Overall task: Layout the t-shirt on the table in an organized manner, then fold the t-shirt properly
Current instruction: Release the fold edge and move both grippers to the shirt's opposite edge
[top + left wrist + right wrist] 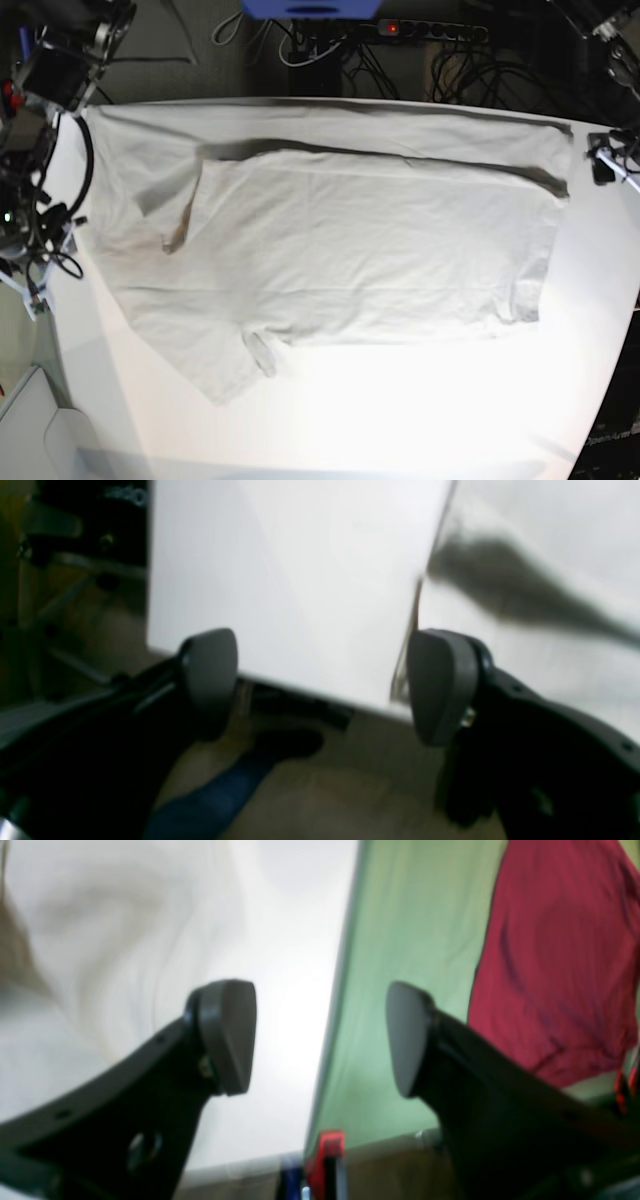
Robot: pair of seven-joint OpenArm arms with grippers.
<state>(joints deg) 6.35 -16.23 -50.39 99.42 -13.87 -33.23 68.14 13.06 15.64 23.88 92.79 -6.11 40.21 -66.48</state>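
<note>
The pale t-shirt (340, 250) lies spread flat on the white table (420, 400), collar toward the left, hem toward the right, and its far edge looks folded over along a straight line. In the left wrist view my left gripper (325, 680) hangs open over the table's corner. The shirt's edge (550, 530) lies just to its right, and nothing is between the fingers. My right gripper (317, 1037) is open too, above the table edge (290, 990), with the shirt (100, 940) to its left. Both arms sit at the sides of the base view, off the cloth.
Beyond the table edge in the right wrist view is a flat green surface with a red cloth (555, 955) lying on it. Cables and a power strip (430, 30) lie behind the table. Floor and a blue object (210, 800) show below the table corner.
</note>
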